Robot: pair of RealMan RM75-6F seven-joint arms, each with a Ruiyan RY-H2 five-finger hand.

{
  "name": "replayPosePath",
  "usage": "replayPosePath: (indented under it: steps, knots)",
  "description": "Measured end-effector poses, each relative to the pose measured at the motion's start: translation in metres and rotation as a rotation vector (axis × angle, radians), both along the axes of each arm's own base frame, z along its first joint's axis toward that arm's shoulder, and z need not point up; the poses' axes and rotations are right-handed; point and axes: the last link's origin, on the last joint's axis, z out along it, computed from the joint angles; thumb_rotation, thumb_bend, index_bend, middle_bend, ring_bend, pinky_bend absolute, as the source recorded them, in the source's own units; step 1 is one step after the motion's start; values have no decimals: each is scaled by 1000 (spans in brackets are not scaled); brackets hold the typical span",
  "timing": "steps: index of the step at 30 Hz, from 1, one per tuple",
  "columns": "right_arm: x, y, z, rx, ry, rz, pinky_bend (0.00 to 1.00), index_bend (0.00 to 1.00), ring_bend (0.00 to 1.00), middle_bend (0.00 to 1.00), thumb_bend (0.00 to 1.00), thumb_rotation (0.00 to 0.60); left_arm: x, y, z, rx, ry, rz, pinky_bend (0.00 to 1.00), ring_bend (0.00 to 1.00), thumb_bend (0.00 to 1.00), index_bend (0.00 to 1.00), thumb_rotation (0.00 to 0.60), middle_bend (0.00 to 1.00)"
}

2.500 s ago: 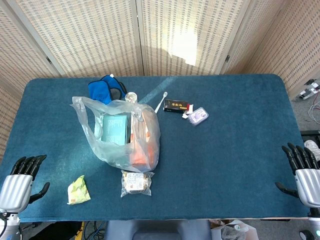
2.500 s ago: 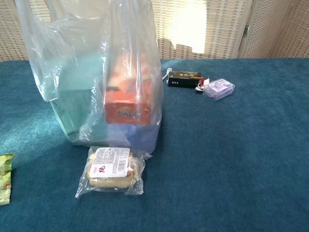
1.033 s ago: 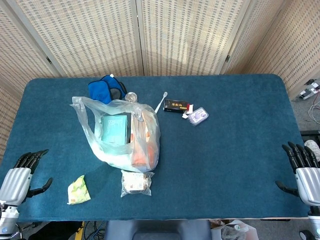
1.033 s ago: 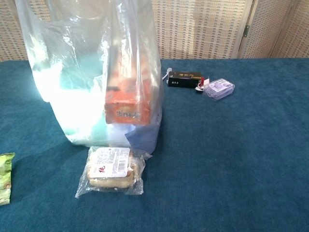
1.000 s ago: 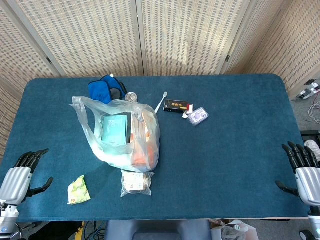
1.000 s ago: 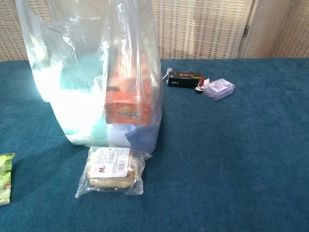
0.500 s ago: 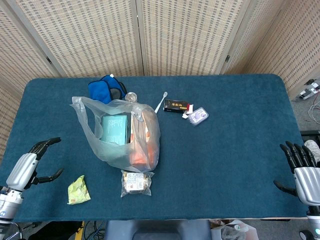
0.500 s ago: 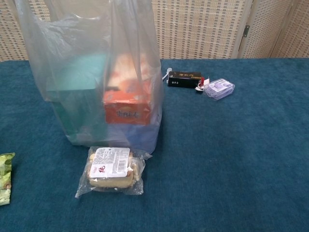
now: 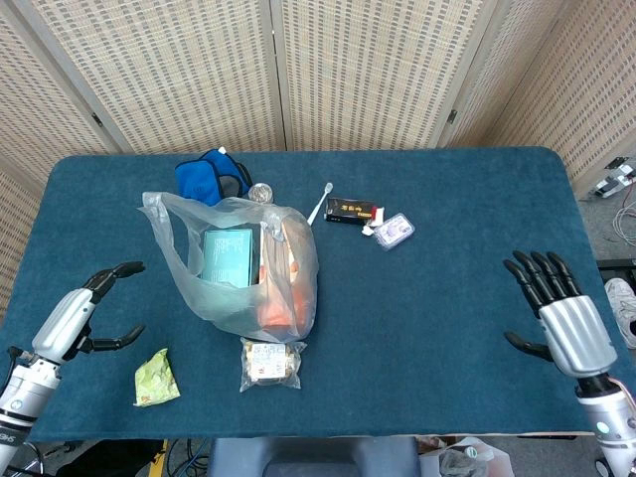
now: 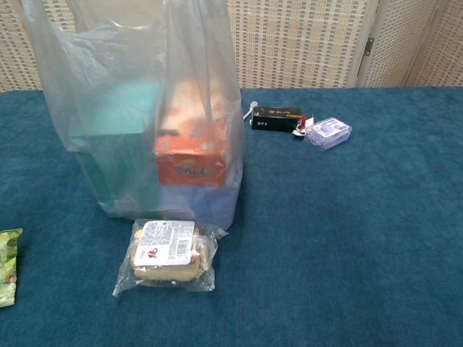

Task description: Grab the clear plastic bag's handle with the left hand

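The clear plastic bag (image 9: 248,270) (image 10: 145,116) stands left of the table's middle, holding a teal box (image 9: 228,256) and an orange box (image 9: 281,283). Its handle loop (image 9: 159,211) lies spread at the bag's upper left. My left hand (image 9: 84,313) hovers over the table's left edge, well to the left of the bag, fingers apart and empty. Over the right side my right hand (image 9: 558,320) is open too, fingers spread. Neither hand shows in the chest view.
A wrapped snack (image 9: 269,364) (image 10: 166,253) lies just in front of the bag and a green packet (image 9: 155,379) to its left. Behind the bag are a blue pouch (image 9: 209,177), a small round tin (image 9: 260,193), a white spoon (image 9: 320,203), a black box (image 9: 353,211) and a clear case (image 9: 394,231).
Both hands have come inward over the table: the left one up and right toward the bag, the right one up and left. The bag has not moved.
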Motion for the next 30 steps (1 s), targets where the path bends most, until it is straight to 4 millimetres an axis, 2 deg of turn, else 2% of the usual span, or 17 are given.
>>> replayPosePath:
  steps: [5,12,21,30]
  knots:
    - [39,-31,-7,18,-11,155,12,0,0,62,75,600,13,11,3,-36,-78,-3,82,170,249,129,600,159]
    - [109,-68,-20,34,-7,342,12,0,0,62,75,600,29,21,7,-86,-181,-6,82,174,249,140,600,159]
    - [178,-93,-28,3,-43,488,12,0,0,62,75,600,48,33,7,-138,-343,-16,92,176,249,161,600,160]
    - [224,-107,-35,-30,-20,573,12,0,0,62,76,600,66,47,9,-238,-541,-10,92,176,249,166,600,162]
